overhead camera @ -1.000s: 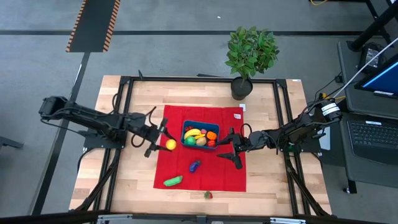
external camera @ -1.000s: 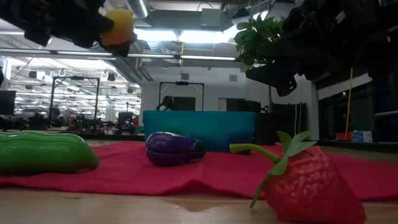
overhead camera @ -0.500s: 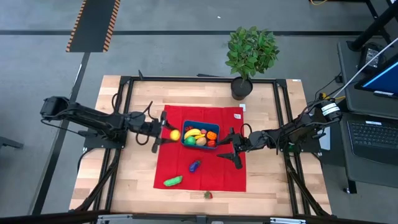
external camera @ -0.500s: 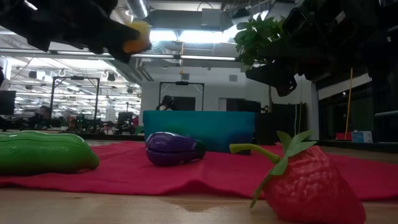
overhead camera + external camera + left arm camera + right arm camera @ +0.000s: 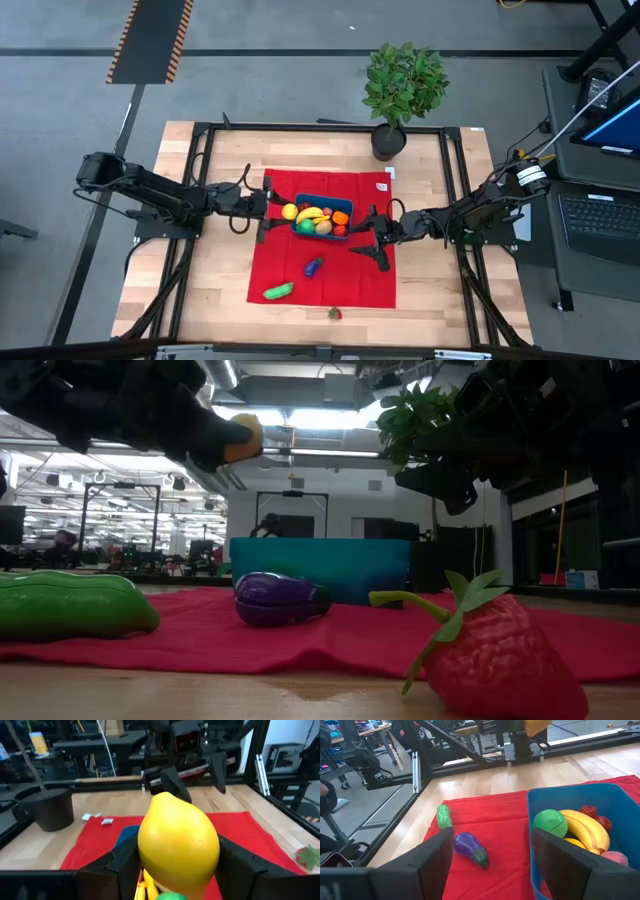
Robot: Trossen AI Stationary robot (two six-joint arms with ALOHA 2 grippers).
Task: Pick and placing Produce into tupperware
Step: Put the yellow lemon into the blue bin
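My left gripper [image 5: 283, 212] is shut on a yellow lemon [image 5: 177, 842] and holds it in the air just left of the teal-blue tupperware [image 5: 343, 204]. The tupperware stands on a red cloth [image 5: 365, 280] and holds a banana [image 5: 585, 827], a green ball [image 5: 549, 823] and other produce. A purple eggplant [image 5: 313, 266] and a green cucumber [image 5: 278, 291] lie on the cloth nearer the front, and a strawberry lies on the bare wood just past the cloth's front edge. My right gripper [image 5: 366, 239] stands open and empty just right of the tupperware. My left gripper pinches the lemon's two opposite sides [image 5: 145, 855] between its two fingers [image 5: 117, 867]. The fingers come nearly level from the table's left. The lemon [image 5: 243, 438] is lifted clear, above the cloth beside the tupperware's left wall.
A potted plant [image 5: 400, 85] stands at the far edge of the table behind the cloth. A black frame [image 5: 200, 130] borders the wooden table. Bare wood lies left and right of the cloth.
My left gripper has carried the lemon toward the table's right and slightly toward the far edge, up to the tupperware's left wall. It has sunk a little and tipped closer to level, and it stays shut on the lemon.
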